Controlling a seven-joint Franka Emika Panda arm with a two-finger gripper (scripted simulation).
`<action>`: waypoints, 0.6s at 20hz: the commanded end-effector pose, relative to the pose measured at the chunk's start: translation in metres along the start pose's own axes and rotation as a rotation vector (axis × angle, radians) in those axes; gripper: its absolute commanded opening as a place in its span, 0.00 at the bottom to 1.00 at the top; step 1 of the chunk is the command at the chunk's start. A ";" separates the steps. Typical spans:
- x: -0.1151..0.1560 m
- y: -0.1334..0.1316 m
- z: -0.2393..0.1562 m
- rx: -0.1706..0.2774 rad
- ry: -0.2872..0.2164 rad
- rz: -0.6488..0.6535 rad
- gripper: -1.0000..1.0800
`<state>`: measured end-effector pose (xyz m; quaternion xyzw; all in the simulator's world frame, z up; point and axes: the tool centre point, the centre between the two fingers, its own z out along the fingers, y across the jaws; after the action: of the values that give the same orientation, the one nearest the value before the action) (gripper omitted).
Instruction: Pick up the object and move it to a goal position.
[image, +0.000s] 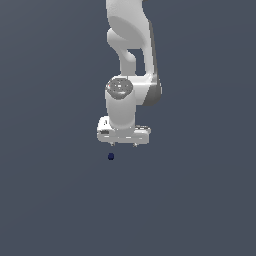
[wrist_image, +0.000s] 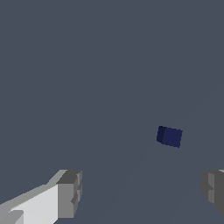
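The gripper is hanging nose-down over the plain grey floor with its jaws spread wide and holding nothing; the wrist view is showing the two fingertips far apart, evidently readied to straddle the target. The navy block is lying on the floor just beside the gripper, at about seven o'clock from it in the exterior view, untouched and outside the gap between the jaws. In my judgement the approach is under way but the alignment is incomplete, so the arm needs to shift over the block before descending.

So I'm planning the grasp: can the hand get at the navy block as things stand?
Probably yes. The hand is open, nothing lies around the navy block, and the block sits apart from the fingers, so it must shift over first.
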<state>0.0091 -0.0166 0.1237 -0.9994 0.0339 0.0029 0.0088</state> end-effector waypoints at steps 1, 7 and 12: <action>0.004 0.021 0.018 -0.003 0.002 0.063 0.96; 0.008 0.056 0.049 -0.013 0.006 0.167 0.96; 0.008 0.068 0.059 -0.017 0.008 0.201 0.96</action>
<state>0.0122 -0.0816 0.0656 -0.9915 0.1302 0.0009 0.0005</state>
